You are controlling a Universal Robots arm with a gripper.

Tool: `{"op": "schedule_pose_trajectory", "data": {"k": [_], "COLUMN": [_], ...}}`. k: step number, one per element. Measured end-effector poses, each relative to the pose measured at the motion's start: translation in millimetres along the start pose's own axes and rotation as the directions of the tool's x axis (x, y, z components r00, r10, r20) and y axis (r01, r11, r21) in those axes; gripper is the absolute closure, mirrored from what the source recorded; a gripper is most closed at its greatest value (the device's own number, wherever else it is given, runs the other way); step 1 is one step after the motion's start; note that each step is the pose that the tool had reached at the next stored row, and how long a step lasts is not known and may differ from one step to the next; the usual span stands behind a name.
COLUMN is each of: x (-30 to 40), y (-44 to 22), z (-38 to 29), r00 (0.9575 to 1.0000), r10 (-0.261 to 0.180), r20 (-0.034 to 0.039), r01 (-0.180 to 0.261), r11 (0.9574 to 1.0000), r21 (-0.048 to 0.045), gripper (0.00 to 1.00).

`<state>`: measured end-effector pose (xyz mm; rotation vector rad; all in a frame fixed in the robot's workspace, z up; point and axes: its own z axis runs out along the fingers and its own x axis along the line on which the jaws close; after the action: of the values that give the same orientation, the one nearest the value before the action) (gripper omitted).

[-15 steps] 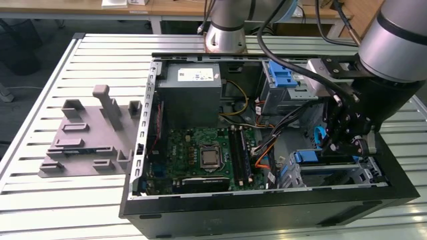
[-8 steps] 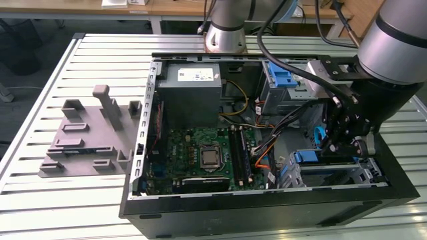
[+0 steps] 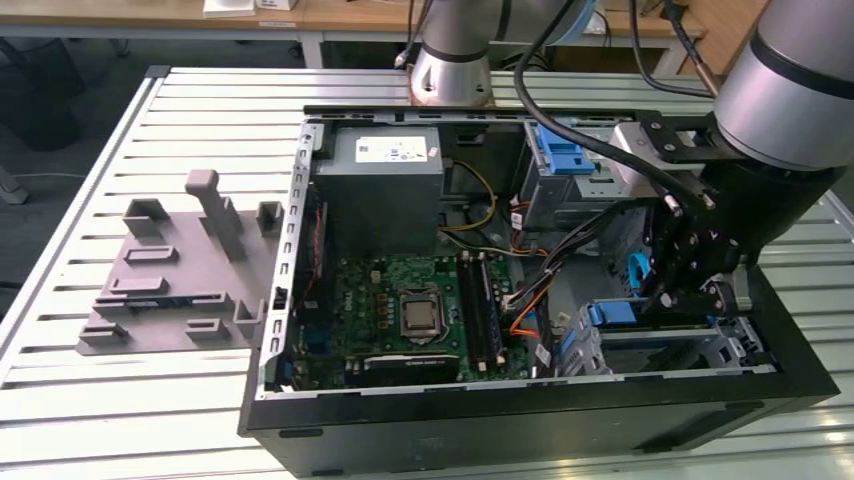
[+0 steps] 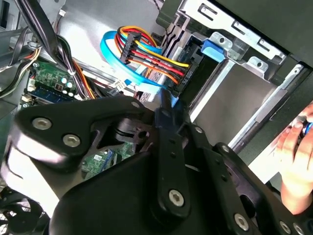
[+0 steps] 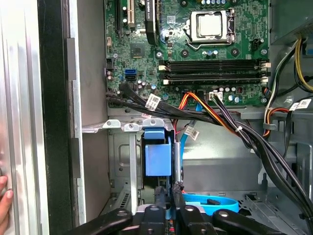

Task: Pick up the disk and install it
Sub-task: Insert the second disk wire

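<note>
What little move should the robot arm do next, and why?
Probably a slow, small push straight toward the drive bay. In the first wrist view the gripper sits just short of the bay's blue latch, roughly in line with it. Cable bundles run close beside it, so going gently seems wise.

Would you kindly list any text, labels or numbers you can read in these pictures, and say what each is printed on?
No text reads clearly enough to quote.
White sticker on the grey power-supply box: print too small to read.
White cable tags in the first wrist view: only tiny barcode-like marks, unreadable.
Motherboard: markings on the green board too fine to read.
</note>
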<state>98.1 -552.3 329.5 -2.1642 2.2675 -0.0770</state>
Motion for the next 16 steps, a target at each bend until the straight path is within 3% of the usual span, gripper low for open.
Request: {"op": "schedule_pose_trajectory", "data": {"k": [1,16], "x": [0.0,0.2], "y": [0.0,-0.3], "z": [0.0,-7.1], "r00": [1.0000,1.0000], "r10": [0.000,0.000], "r20": [-0.0001,0.0002], "r01": [0.000,0.000], "r11": [1.0000,1.0000], "r21": [0.0000,-0.0001], "gripper": [0.77,0.77]}}
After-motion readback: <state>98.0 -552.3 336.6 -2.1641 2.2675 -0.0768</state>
